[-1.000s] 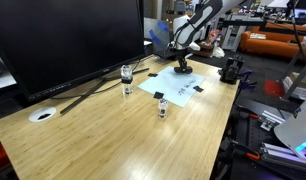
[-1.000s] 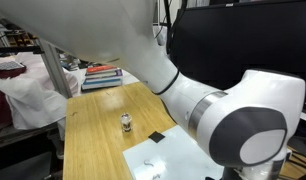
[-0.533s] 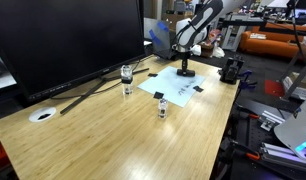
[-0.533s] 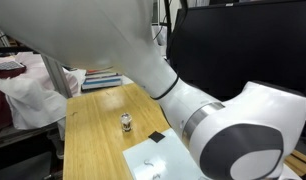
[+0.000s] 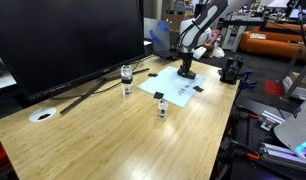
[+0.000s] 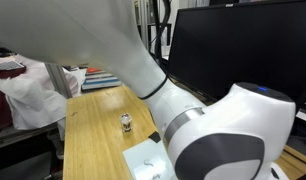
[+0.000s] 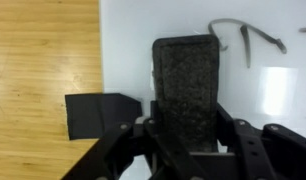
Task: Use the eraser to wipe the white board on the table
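Observation:
The white board (image 5: 171,86) lies flat at the far end of the bamboo table (image 5: 113,135). My gripper (image 5: 185,62) is down on it, shut on the black eraser (image 5: 185,72). In the wrist view the eraser (image 7: 186,80) stands between the two jaws of my gripper (image 7: 186,128) and rests on the white board (image 7: 268,95). Faint dark marks (image 7: 245,38) lie just beyond the eraser. A flat black piece (image 7: 101,115) sits at the board's edge, next to the wood (image 7: 43,70). In an exterior view the arm hides most of the board (image 6: 141,160).
A large black monitor (image 5: 63,40) stands along the table's side, with cables in front of it. Two small glass jars (image 5: 127,78) (image 5: 162,108) stand near the board. A white round object (image 5: 41,115) lies near the front. Small black pieces (image 5: 198,89) sit on the board's edge.
My gripper has shifted slightly across the board with the eraser in it. In an exterior view the arm now covers more of the picture.

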### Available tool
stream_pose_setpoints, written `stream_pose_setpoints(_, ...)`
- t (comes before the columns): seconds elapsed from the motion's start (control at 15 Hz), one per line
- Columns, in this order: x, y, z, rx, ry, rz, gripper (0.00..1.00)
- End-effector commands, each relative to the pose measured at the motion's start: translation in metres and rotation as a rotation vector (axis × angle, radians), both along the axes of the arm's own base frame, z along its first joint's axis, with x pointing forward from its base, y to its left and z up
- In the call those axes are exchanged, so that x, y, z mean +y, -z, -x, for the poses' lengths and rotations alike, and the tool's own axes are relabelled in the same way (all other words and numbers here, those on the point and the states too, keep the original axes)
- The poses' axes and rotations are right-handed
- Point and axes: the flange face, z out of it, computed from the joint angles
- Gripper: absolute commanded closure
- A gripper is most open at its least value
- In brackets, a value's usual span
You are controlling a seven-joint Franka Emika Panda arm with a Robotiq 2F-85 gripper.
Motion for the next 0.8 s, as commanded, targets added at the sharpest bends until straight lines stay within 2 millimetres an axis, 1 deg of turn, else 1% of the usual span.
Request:
stream_pose_setpoints(0.0, 0.019, 0.016, 0.035, -0.068, 0.067, -0.011, 0.73)
stream_pose_setpoints(0.27, 0.027, 0.016, 0.064, -0.136, 0.107, 0.004, 0.73)
stream_pose_setpoints(0.47, 0.030, 0.015, 0.081, -0.161, 0.119, 0.009, 0.73)
stream_pose_setpoints(0.6, 0.033, 0.017, 0.086, -0.175, 0.116, 0.002, 0.73)
stream_pose_setpoints(0.73, 0.036, 0.021, 0.084, -0.186, 0.106, -0.013, 0.73)
